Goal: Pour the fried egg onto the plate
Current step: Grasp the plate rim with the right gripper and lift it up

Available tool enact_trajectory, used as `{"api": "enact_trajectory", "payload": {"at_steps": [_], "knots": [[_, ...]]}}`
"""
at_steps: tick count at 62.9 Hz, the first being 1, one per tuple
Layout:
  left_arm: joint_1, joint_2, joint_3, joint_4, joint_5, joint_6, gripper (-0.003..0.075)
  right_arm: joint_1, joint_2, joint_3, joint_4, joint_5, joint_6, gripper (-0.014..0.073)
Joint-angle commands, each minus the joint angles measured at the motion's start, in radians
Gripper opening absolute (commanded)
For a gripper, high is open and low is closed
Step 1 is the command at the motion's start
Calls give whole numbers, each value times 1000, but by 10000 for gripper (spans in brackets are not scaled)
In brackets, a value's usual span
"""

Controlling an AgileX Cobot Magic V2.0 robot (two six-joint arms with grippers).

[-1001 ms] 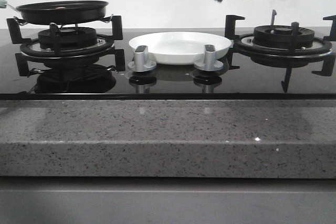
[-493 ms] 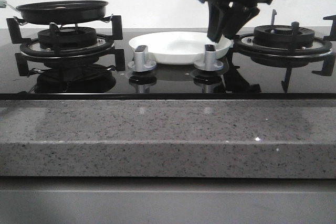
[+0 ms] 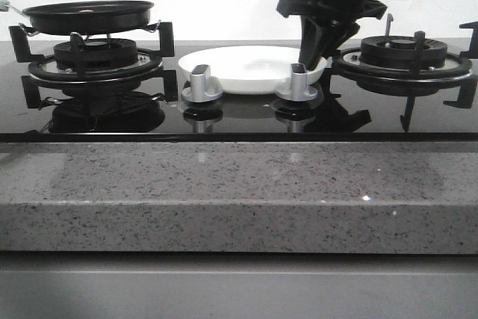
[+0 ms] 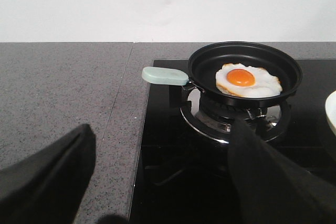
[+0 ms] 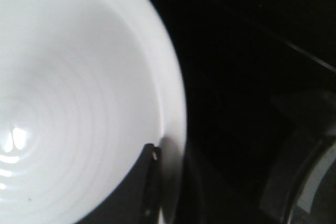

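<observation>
The fried egg (image 4: 247,80) lies flat in the black frying pan (image 3: 88,16) on the burner (image 3: 95,56) at the hob's left end, yolk up, while the plate (image 3: 250,67) sits on the black glass (image 3: 239,113) at the hob's middle, behind the two silver knobs (image 3: 202,84), so egg and plate are apart with the left burner's grate between them; the right gripper (image 3: 314,57) is down at the plate's right rim, and the right wrist view shows one finger (image 5: 149,182) inside the rim with the rim apparently between the fingers, pinching it as far as can be judged; the left gripper (image 4: 157,182) hangs with its fingers spread wide, short of the pan, whose pale green handle (image 4: 165,75) points away from the plate toward the worktop's left edge; the left arm is the nearer one to that handle, and the pour would have to carry the pan rightward over the plate
</observation>
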State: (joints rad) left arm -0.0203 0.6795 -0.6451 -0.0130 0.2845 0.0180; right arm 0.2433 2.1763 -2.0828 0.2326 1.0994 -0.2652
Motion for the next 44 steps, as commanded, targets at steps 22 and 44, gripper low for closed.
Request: {"api": "enact_trajectory", "payload": {"at_steps": [22,44], "knots": [[1,2,-32,-9,-78,-5,512,-21,-67,-135,8,75,90,-106],[1,2,-32,-9,-78,-5,512,-51,-98,-296,146,242,135,-106]]}}
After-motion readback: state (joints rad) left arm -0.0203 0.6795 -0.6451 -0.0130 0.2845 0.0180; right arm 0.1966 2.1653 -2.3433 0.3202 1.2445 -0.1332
